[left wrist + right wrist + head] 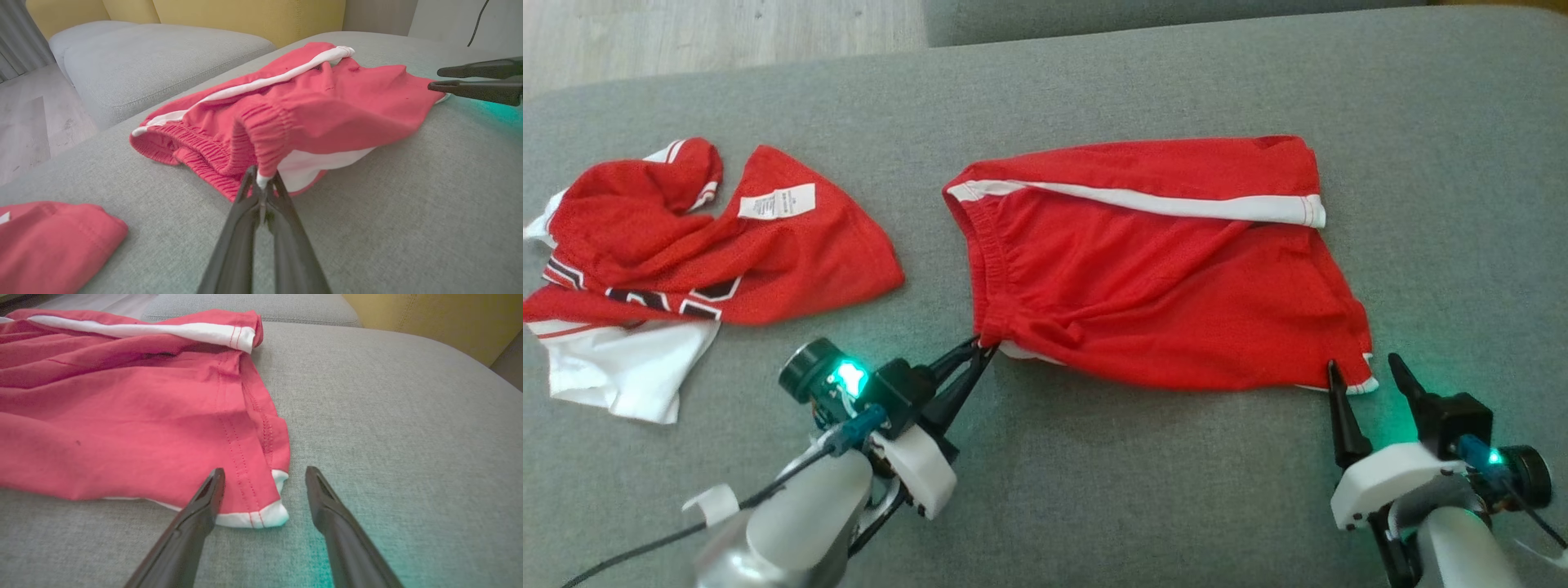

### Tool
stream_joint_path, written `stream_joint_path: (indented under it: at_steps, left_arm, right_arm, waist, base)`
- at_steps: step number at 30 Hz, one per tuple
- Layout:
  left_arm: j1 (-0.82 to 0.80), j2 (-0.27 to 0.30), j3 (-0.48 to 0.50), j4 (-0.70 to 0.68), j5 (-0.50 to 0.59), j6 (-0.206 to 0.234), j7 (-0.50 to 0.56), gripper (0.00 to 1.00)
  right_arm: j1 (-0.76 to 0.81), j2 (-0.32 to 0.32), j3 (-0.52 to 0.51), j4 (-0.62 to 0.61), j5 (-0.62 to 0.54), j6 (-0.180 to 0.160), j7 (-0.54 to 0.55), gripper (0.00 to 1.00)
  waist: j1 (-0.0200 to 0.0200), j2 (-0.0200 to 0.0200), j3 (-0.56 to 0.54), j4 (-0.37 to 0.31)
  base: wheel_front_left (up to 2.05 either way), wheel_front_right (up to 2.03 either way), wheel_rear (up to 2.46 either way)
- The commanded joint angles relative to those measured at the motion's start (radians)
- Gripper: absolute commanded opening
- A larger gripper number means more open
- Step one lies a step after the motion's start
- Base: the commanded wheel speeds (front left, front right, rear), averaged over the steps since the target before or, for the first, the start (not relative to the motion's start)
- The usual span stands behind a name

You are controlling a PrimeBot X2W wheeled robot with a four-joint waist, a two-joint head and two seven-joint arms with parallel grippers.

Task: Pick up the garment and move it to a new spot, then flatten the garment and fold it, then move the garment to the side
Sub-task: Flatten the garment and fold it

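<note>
The garment (1160,286) is a pair of red mesh shorts with a white side stripe, lying spread on the grey cushion (1094,490). My left gripper (984,345) is shut on the near-left corner of the elastic waistband, and in the left wrist view the pinched corner of the shorts (327,110) rises slightly between its tips (261,179). My right gripper (1364,363) stands open at the near-right leg corner. In the right wrist view its fingers (264,471) straddle the white-trimmed hem corner of the shorts (122,416). The left wrist view also catches the right gripper (434,79) at the shorts' far end.
A crumpled red and white jersey (686,245) lies to the left of the shorts, its edge (53,241) near my left arm. A second grey cushion (143,53) and a yellow backrest (245,16) lie beyond. Wooden floor (24,122) borders the cushion's far-left edge.
</note>
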Motion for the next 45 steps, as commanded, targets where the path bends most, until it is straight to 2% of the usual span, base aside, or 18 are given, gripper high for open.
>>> stream_joint_path:
  at_steps: [1,11,19,26,36,37,38,39,45]
  left_arm:
    - [-0.014,0.019,0.047,-0.023,0.003,0.008,-0.005,0.0]
    - [0.017,-0.005,0.082,-0.013,0.018,0.007,-0.005,0.0]
    - [0.02,-0.022,0.092,-0.008,0.028,0.004,-0.005,0.0]
    - [0.02,-0.025,0.091,-0.005,0.03,0.002,-0.005,0.0]
    - [0.012,-0.022,0.082,0.0,0.025,0.0,-0.005,0.0]
    - [0.011,-0.021,0.081,-0.001,0.024,0.0,-0.005,0.0]
    - [0.012,-0.021,0.079,-0.001,0.023,0.0,-0.005,0.0]
    - [0.012,-0.02,0.077,-0.001,0.021,0.0,-0.005,0.0]
    - [0.013,-0.014,0.076,0.002,0.012,0.0,-0.005,0.0]
  right_arm:
    - [-0.005,-0.017,0.029,-0.025,-0.006,0.007,-0.002,1.0]
    - [0.056,-0.084,0.095,-0.074,-0.008,0.007,0.043,1.0]
    - [0.043,-0.125,0.124,-0.082,-0.083,0.007,0.1,1.0]
    - [0.024,-0.133,0.141,-0.056,-0.139,0.007,0.13,1.0]
    - [0.002,-0.132,0.161,-0.009,-0.144,0.007,0.14,1.0]
    - [-0.001,-0.133,0.166,-0.004,-0.141,0.007,0.142,0.8]
    - [-0.003,-0.134,0.169,-0.001,-0.138,0.007,0.142,0.44]
    - [-0.005,-0.135,0.172,0.002,-0.136,0.007,0.142,0.0]
    - [-0.006,-0.14,0.179,0.009,-0.122,0.007,0.141,0.0]
  waist:
    - [0.0,0.0,-0.004,0.0]
    - [0.0,0.0,-0.038,-0.011]
    - [0.0,0.0,-0.045,-0.004]
    - [0.0,0.0,-0.041,0.007]
    - [0.0,0.0,-0.037,0.009]
    - [0.0,0.0,-0.038,0.009]
    - [0.0,0.0,-0.039,0.009]
    - [0.0,0.0,-0.039,0.008]
    - [0.0,0.0,-0.047,0.007]
  base:
    - [0.0,0.0,0.0]
    - [0.0,0.0,0.0]
    - [0.0,0.0,0.0]
    - [0.0,0.0,0.0]
    - [0.0,0.0,0.0]
    - [0.0,0.0,0.0]
    - [0.0,0.0,0.0]
    - [0.0,0.0,0.0]
    - [0.0,0.0,0.0]
